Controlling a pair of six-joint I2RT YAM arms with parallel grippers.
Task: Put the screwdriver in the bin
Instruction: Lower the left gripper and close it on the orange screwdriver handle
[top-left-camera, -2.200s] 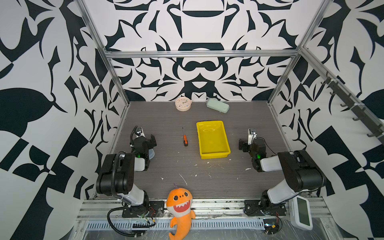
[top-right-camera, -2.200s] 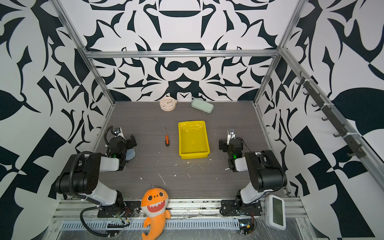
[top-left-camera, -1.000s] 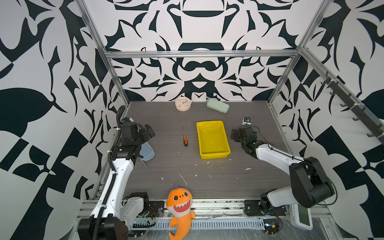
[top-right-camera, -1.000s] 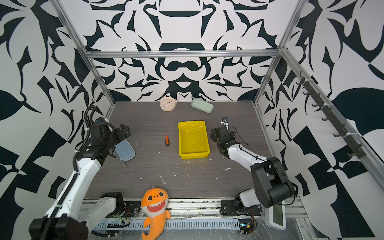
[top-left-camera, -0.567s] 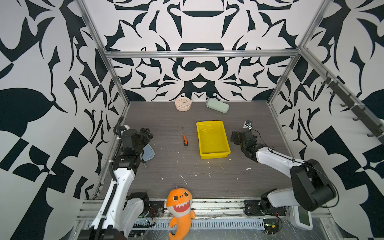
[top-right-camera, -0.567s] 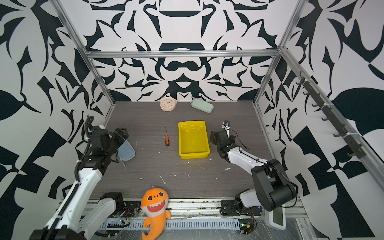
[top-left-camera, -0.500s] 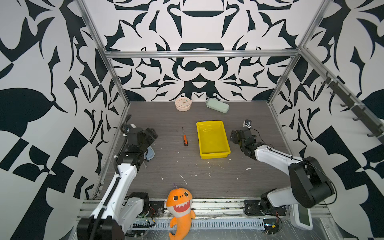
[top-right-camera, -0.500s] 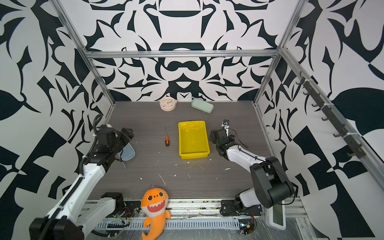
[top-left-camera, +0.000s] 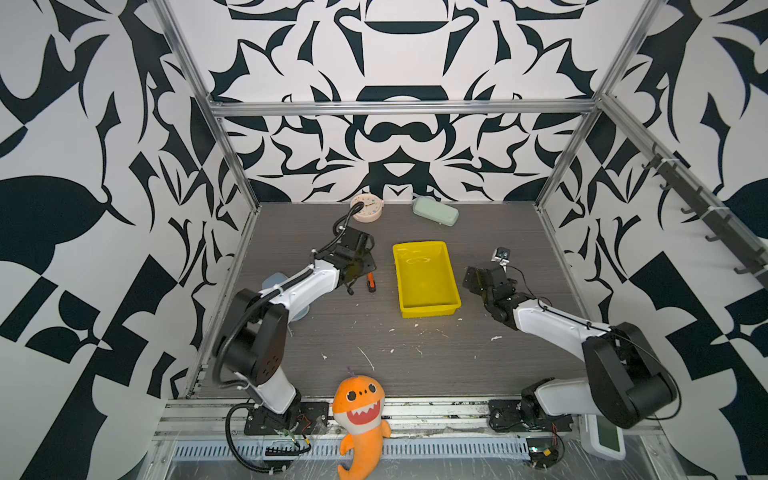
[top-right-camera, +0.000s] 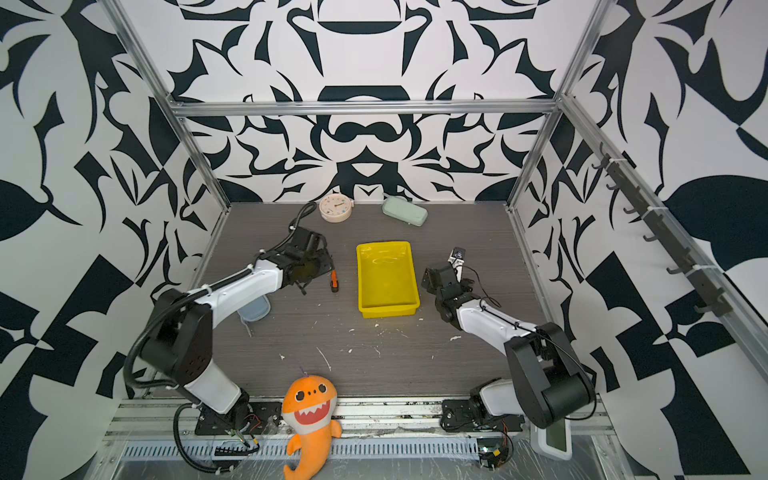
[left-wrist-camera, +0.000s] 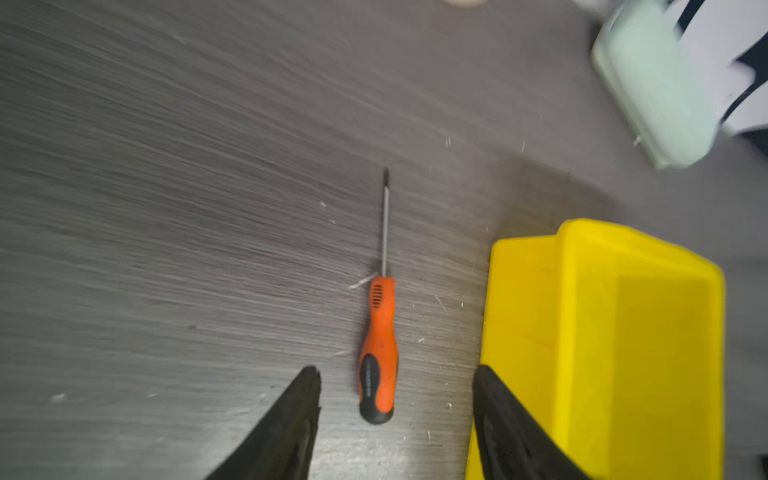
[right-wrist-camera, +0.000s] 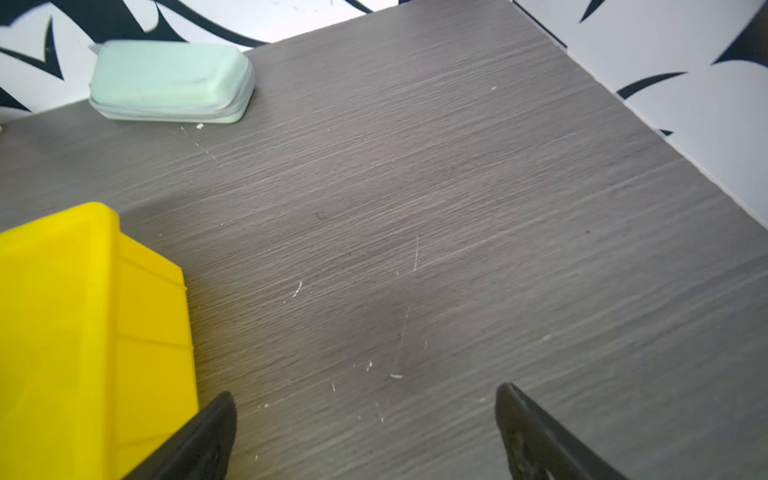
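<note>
The small orange screwdriver (left-wrist-camera: 378, 340) lies flat. It is just beside the yellow bin (top-left-camera: 430, 308), not in it.

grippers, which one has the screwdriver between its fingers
The left gripper: its open fingers flank the screwdriver handle without touching. The right gripper has only table between its fingers.

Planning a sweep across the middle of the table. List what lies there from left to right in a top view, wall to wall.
pale blue dish, partly hidden under the left arm → screwdriver → bin → right tool
</note>
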